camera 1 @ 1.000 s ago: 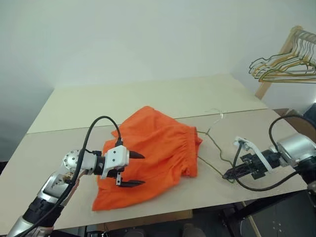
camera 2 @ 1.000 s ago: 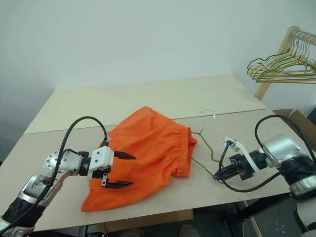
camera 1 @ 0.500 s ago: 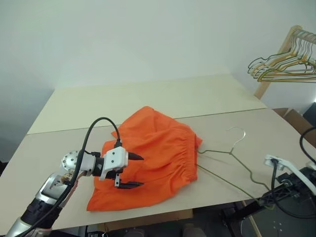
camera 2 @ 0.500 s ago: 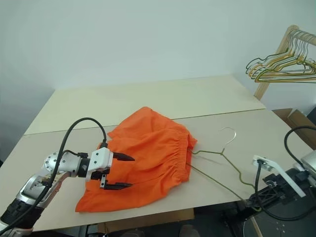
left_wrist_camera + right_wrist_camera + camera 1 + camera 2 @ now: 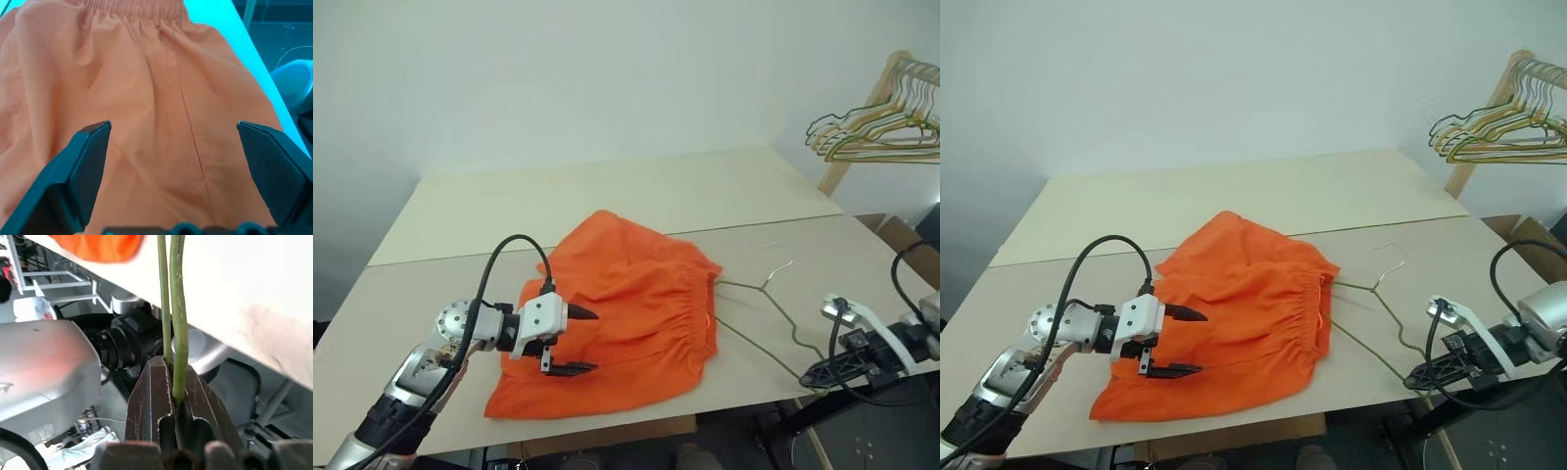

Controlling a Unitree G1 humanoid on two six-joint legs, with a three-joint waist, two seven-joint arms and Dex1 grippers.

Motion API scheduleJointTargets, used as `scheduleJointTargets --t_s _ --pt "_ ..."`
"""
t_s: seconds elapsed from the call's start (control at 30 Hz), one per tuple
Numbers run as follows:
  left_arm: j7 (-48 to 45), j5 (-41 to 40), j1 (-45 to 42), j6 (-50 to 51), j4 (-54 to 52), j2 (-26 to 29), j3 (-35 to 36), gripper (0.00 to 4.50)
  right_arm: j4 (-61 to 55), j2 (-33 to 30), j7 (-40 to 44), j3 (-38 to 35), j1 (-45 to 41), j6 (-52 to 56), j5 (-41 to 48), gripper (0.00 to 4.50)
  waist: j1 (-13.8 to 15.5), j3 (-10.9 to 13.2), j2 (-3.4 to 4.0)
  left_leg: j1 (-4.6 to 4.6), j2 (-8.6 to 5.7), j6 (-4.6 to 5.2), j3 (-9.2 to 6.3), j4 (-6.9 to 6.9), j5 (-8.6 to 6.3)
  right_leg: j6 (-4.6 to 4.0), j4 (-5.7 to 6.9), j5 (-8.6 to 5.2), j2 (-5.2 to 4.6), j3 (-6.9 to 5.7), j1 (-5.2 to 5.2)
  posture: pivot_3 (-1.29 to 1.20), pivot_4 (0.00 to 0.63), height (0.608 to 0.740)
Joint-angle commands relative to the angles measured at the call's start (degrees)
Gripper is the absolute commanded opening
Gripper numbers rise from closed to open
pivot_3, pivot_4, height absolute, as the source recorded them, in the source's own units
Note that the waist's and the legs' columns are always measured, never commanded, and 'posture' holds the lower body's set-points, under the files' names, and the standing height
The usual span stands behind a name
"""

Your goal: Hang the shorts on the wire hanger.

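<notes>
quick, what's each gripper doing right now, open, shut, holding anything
Left gripper: open, hovering over the orange shorts, holding nothing.
Right gripper: shut on the wire hanger, at its end by the table's front edge.

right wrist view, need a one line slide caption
Right gripper shut on the wire hanger beside the table edge.

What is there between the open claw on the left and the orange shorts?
Nothing: the left gripper hovers open over the shorts, with only bare fabric between its fingers, seen in the left wrist view.
</notes>
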Motion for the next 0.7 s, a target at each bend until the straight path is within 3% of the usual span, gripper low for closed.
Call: scheduleJointTargets --t_s 0.03,0.23,0.5,0.6,0.7 --pt "-0.1 0.2 -0.7 -0.7 -0.7 0.6 0.6 4.47 -2.4 -2.5 2.9 -2.7 0.8 1.2 3.3 0.00 0.3 0.0 0.00 -0.04 0.00 -0.01 -0.02 0.00 0.01 0.00 0.00 0.00 -0.01 -0.01 -0.05 -0.07 0.000 0.740" --pt "-0.2 0.5 -1.1 -0.8 -0.4 0.5 0.2 4.47 9.6 6.5 2.9 -7.1 -1.5 8.0 0.5 0.00 -0.4 0.0 -0.08 0.12 0.01 0.00 0.04 0.02 0.00 0.00 -0.01 0.01 -0.04 0.06 0.17 -0.07 0.000 0.740" --pt "0.0 0.5 -0.3 -0.9 -0.7 0.2 0.5 4.47 11.9 15.6 2.9 -14.2 -0.7 15.4 0.3 0.00 -0.4 0.0 -0.08 0.06 0.00 -0.03 0.00 0.01 0.02 -0.01 0.04 0.01 -0.05 0.05 0.09 -0.05 0.000 0.740" --pt "0.1 0.4 0.3 -0.8 -1.2 0.3 0.6 4.47 8.1 15.2 2.9 -16.4 1.6 15.3 2.0 0.00 -0.3 0.0 -0.07 0.02 0.00 -0.03 -0.02 0.01 0.02 -0.01 0.04 0.01 -0.05 0.05 0.04 -0.05 0.000 0.740" --pt "0.4 0.3 0.5 -0.5 -1.5 0.2 0.7 4.47 18.5 21.1 0.4 -19.0 -0.2 17.1 -2.9 0.00 -0.1 0.0 -0.08 -0.01 -0.01 -0.03 -0.05 0.01 0.02 -0.01 0.04 0.01 -0.04 0.00 0.02 -0.04 0.000 0.740"
